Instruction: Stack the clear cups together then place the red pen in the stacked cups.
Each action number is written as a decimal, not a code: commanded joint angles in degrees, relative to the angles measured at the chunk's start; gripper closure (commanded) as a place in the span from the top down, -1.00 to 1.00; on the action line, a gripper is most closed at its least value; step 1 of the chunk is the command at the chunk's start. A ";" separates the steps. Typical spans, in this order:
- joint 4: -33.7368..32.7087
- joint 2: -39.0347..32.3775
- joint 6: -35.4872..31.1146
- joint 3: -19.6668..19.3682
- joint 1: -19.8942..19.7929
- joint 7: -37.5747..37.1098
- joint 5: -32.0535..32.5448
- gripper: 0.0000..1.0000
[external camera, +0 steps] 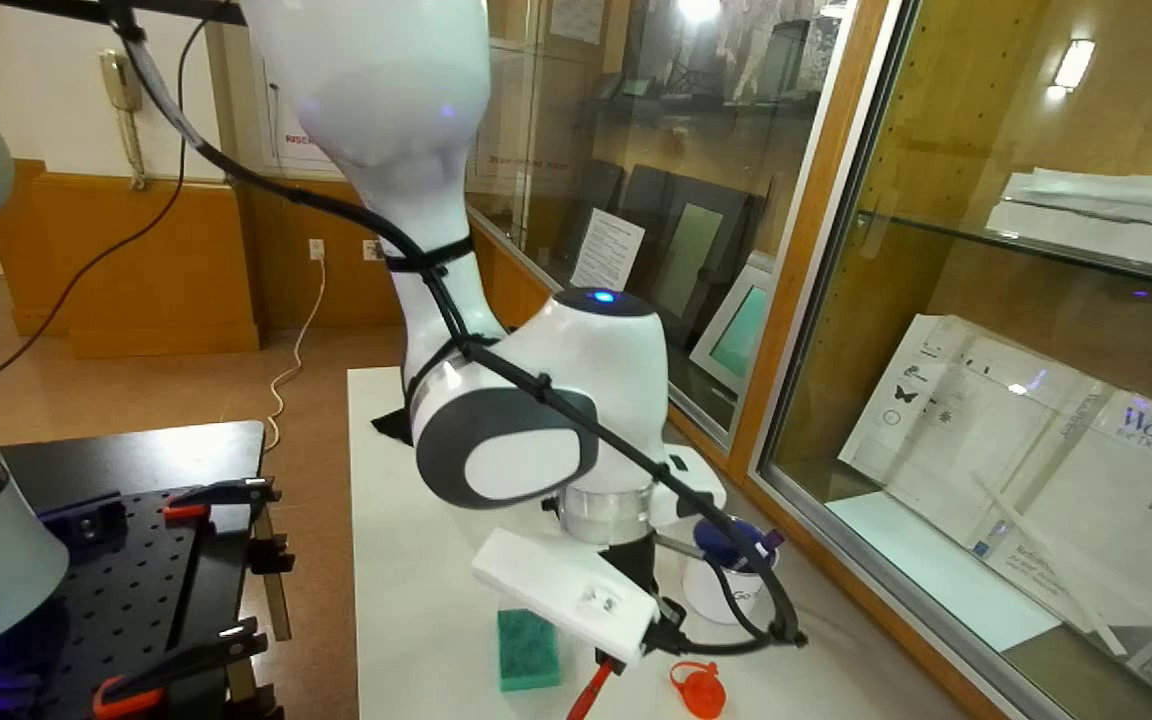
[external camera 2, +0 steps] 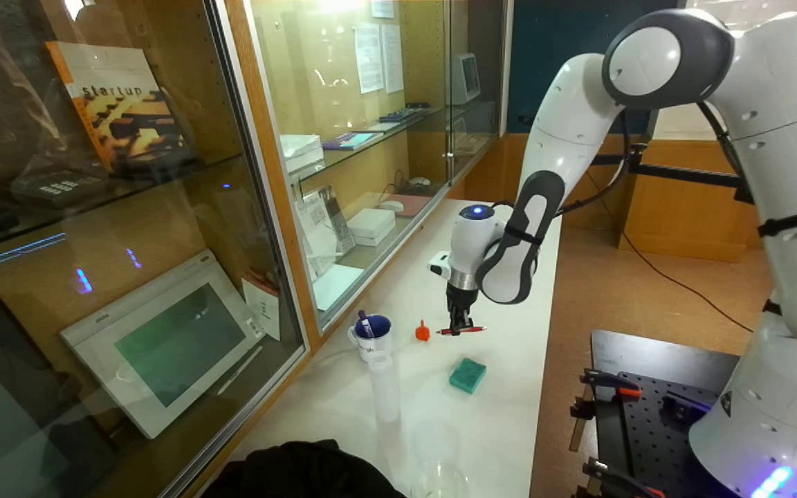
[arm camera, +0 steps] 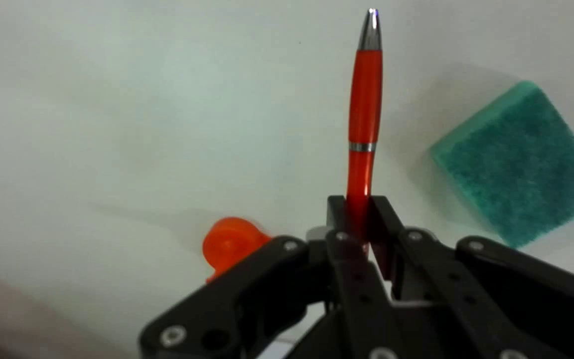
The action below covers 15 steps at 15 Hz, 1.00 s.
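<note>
My gripper (arm camera: 358,207) is shut on the red pen (arm camera: 365,99) near its middle. The pen is roughly level, with its silver tip pointing away from the fingers. It is held above the white table, as an exterior view shows the gripper (external camera 2: 461,328) and pen (external camera 2: 474,330). The pen (external camera: 590,693) is partly cut off in an exterior view. The clear cups (external camera 2: 440,480) stand at the table's near end, at the bottom edge of an exterior view, well away from the gripper. Their outlines are faint, and I cannot tell whether they are nested. They are out of the wrist view.
A green sponge (external camera 2: 468,375) and a red-orange object (external camera 2: 423,332) lie near the gripper. A white mug (external camera 2: 373,349) with a blue inside holds a purple marker. A tall whitish bottle (external camera 2: 385,394) stands before it. A glass display case (external camera 2: 281,277) borders the table. Black cloth (external camera 2: 301,474) lies nearby.
</note>
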<state>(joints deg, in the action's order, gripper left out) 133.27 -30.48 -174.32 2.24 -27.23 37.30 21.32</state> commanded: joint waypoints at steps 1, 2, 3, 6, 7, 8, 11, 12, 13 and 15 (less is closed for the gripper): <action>10.90 10.96 -2.95 1.05 2.05 3.16 1.13 -0.93; 12.61 12.85 -3.02 1.97 2.50 4.06 1.20 -0.93; 14.18 14.80 -2.90 3.19 3.14 5.12 1.04 -0.93; 16.53 17.32 -3.24 12.36 -0.49 9.53 -0.43 -0.93; 16.84 16.60 -4.70 17.87 -3.55 12.47 -2.76 -0.93; 16.85 15.83 -5.71 22.63 -6.13 14.43 -4.45 -0.93; 15.79 10.61 -9.08 37.01 -15.52 19.82 -6.75 -0.93; 15.49 8.85 -9.53 41.73 -19.54 21.33 -5.78 -0.93; 15.33 6.72 -9.98 46.02 -23.40 22.67 -4.62 -0.93; 15.44 2.15 -10.30 53.69 -31.27 25.72 -2.31 -0.93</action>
<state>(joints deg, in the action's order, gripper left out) 148.84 -21.38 -181.86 46.54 -47.81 57.43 16.22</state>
